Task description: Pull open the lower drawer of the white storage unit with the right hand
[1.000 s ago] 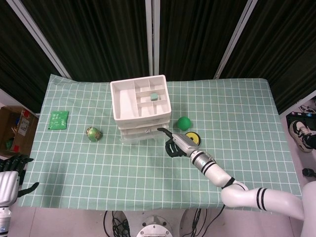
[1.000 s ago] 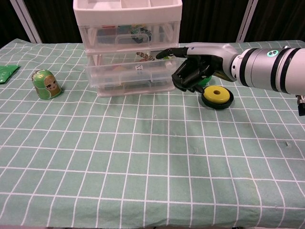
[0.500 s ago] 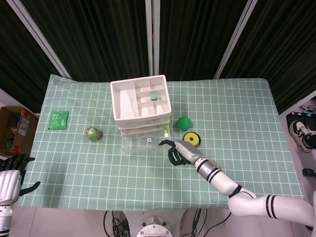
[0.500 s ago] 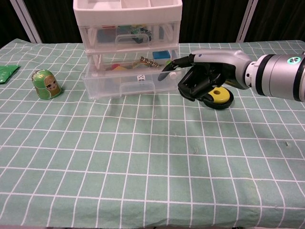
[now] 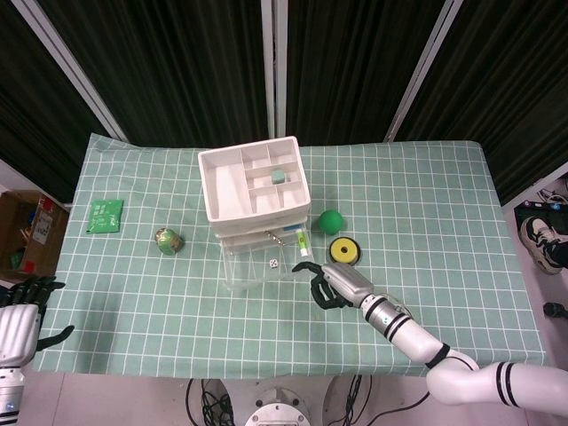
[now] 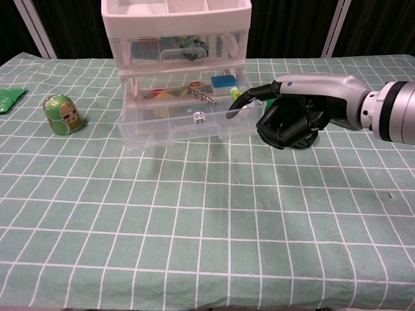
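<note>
The white storage unit [image 5: 253, 182] [image 6: 175, 29] stands at the middle of the table. Its clear lower drawer [image 5: 262, 266] [image 6: 185, 126] is drawn out toward me, showing a die [image 6: 200, 117], a chain and a blue block [image 6: 222, 81]. My right hand [image 5: 335, 286] [image 6: 292, 116] is at the drawer's front right corner. One long finger [image 6: 249, 98] hooks over that corner while the others curl into the palm. My left hand [image 5: 19, 306] hangs off the table's near left corner, fingers apart and holding nothing.
A green doll [image 5: 169, 240] [image 6: 63, 115] stands left of the unit, with a green packet [image 5: 106, 215] [image 6: 10, 97] further left. A green ball [image 5: 331, 220] and a yellow-and-black disc [image 5: 344, 252] lie right of the unit, just behind my right hand.
The lower drawer has slid out from nearly shut to well open. My right hand moved toward me with it, its finger staying on the front right corner. The left hand stayed put.
</note>
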### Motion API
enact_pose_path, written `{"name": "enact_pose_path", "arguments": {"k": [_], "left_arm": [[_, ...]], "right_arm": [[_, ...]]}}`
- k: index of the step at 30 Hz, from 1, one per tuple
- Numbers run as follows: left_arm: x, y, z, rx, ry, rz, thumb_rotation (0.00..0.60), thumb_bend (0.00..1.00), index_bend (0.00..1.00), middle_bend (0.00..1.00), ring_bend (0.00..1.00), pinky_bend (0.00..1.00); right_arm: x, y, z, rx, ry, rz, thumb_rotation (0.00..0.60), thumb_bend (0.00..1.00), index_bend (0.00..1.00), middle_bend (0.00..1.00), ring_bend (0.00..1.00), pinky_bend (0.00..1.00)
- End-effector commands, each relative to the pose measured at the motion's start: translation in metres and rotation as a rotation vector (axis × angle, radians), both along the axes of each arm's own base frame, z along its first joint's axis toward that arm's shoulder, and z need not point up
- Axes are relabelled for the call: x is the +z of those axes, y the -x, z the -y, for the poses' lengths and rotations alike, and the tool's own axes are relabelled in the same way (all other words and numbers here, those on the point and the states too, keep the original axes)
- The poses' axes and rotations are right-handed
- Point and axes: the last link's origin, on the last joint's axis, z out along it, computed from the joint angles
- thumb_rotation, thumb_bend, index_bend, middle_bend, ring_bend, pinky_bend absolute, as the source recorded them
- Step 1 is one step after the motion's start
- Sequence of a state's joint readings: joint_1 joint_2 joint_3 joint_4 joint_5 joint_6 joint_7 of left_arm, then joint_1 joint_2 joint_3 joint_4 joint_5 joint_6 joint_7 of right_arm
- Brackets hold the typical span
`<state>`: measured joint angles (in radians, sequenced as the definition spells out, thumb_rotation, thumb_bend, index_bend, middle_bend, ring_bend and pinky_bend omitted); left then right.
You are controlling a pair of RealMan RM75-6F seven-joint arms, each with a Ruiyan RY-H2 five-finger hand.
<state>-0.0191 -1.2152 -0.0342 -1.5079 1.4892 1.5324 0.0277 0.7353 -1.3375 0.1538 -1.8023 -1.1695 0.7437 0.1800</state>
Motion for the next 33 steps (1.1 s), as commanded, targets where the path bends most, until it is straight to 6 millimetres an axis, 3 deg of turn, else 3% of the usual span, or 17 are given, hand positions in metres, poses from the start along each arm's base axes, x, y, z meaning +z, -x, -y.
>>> {"name": "enact_pose_path", "arguments": {"k": [1,8,12,16,21,28,33], "left_arm": [[0.001,0.000,0.001,-0.001,-0.004,0.001,0.600,0.05,0.29,0.21,0.14,0.19],[0.003,0.002,0.007,0.001,-0.021,0.007,0.600,0.05,0.29,0.21,0.14,0.19],[0.002,0.002,0.010,0.002,-0.026,0.012,0.600,0.05,0.29,0.21,0.14,0.19],[0.002,0.002,0.014,0.001,-0.032,0.016,0.600,0.05,0.29,0.21,0.14,0.19],[0.003,0.005,0.019,0.020,-0.046,0.023,0.600,0.05,0.29,0.21,0.14,0.19],[0.002,0.010,0.022,0.034,-0.053,0.036,0.600,0.05,0.29,0.21,0.14,0.19],[0.002,0.010,0.021,0.029,-0.052,0.040,0.600,0.05,0.29,0.21,0.14,0.19]], "right_arm": [[0.014,-0.002,-0.003,0.043,0.031,-0.019,0.600,0.59,0.10,0.70,0.72,0.78],[0.068,-0.031,0.005,0.246,0.174,-0.127,0.600,0.48,0.08,0.72,0.74,0.80],[0.082,-0.058,0.024,0.443,0.326,-0.297,0.600,0.37,0.15,0.80,0.81,0.87],[0.070,-0.085,0.044,0.652,0.485,-0.519,0.600,0.26,0.21,0.88,0.89,0.96],[0.041,-0.103,0.055,0.847,0.590,-0.725,0.600,0.19,0.26,0.92,0.95,1.00],[0.002,-0.105,0.057,1.061,0.683,-0.888,0.600,0.16,0.28,0.93,0.98,1.00],[-0.017,-0.099,0.058,1.152,0.728,-0.930,0.600,0.06,0.29,0.94,0.99,1.00]]}}
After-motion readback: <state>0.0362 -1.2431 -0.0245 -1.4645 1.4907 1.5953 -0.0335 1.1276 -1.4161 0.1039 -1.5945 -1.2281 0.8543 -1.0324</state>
